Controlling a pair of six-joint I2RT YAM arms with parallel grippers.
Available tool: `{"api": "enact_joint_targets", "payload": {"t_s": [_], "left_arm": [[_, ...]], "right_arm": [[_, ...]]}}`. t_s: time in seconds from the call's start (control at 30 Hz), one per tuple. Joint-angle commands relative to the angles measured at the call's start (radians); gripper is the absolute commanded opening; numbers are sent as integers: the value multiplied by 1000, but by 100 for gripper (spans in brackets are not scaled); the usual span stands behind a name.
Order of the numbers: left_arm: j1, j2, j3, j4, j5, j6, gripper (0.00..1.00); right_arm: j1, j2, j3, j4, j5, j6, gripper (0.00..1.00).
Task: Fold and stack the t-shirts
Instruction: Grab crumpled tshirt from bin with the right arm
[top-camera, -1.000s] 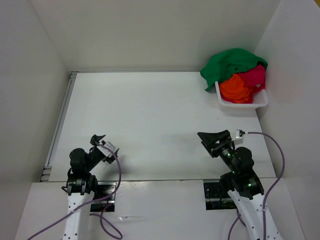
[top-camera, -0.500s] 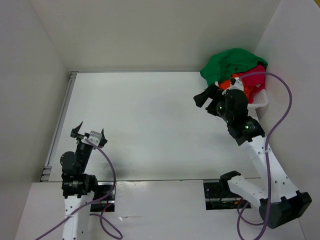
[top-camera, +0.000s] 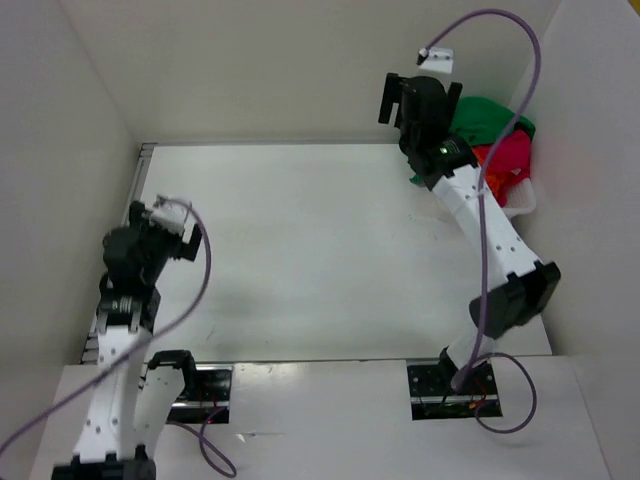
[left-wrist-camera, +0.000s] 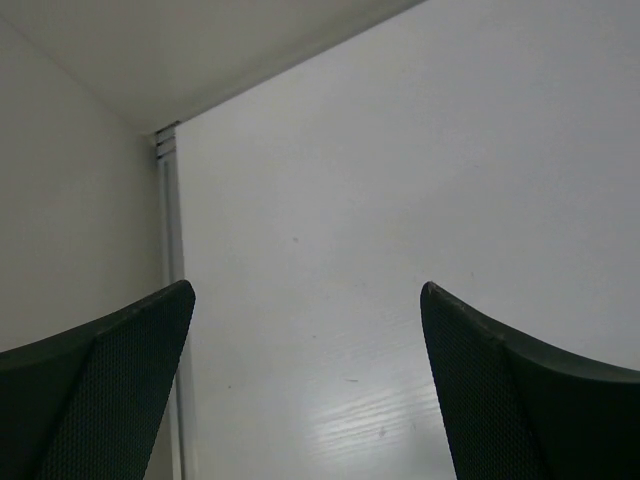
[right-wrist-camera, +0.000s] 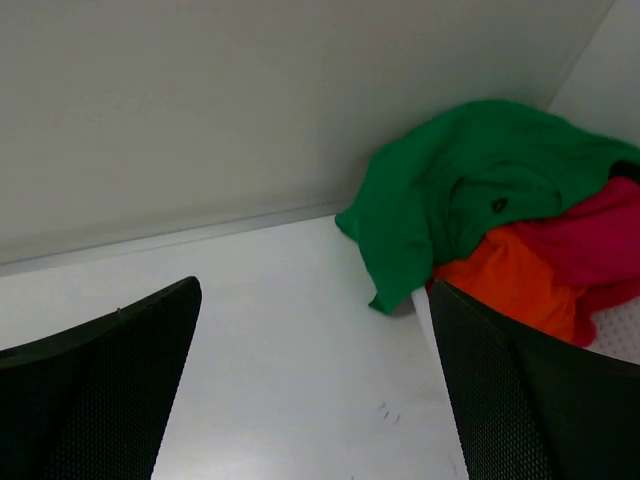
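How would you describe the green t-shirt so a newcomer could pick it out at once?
Look to the far right corner of the table, where a white mesh basket holds a heap of crumpled shirts. The green t-shirt lies on top, spilling over the basket's left side; the orange shirt and magenta-red shirt beneath it sit inside.

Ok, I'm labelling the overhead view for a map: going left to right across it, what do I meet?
left gripper → right gripper → green t-shirt

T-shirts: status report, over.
Left gripper open, empty. Right gripper open, empty, facing the pile. T-shirts heaped unfolded in basket. Nothing in the way.
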Motion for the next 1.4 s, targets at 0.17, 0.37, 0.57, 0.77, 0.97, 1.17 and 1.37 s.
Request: {"api": "enact_joint_targets", "payload": {"t_s": [0.17, 0.37, 0.57, 0.77, 0.97, 1.17, 1.37], "left_arm": [[0, 512, 400, -317, 198, -83, 100], [-9, 568, 388, -305, 183, -69, 100], [-9, 623, 366, -276, 203, -69, 100], [-9, 676, 385, -263, 185, -49, 100], [-9, 695, 394, -254, 174, -40, 100], [-9, 695, 394, -263, 165, -40, 100], [-9, 695, 394, -263, 165, -40, 100]], "right_arm": [[-137, 458, 400, -37, 75, -25, 88], [-282, 584, 467, -90, -59, 116, 79], [-370, 695, 531, -101, -189, 201, 76], [-382, 755, 536, -101, -226, 201, 72], [-382, 799, 536, -91, -298, 219, 68], [-402, 833, 571, -90, -327, 251, 54], [-412, 842, 580, -90, -281, 251, 33]]}}
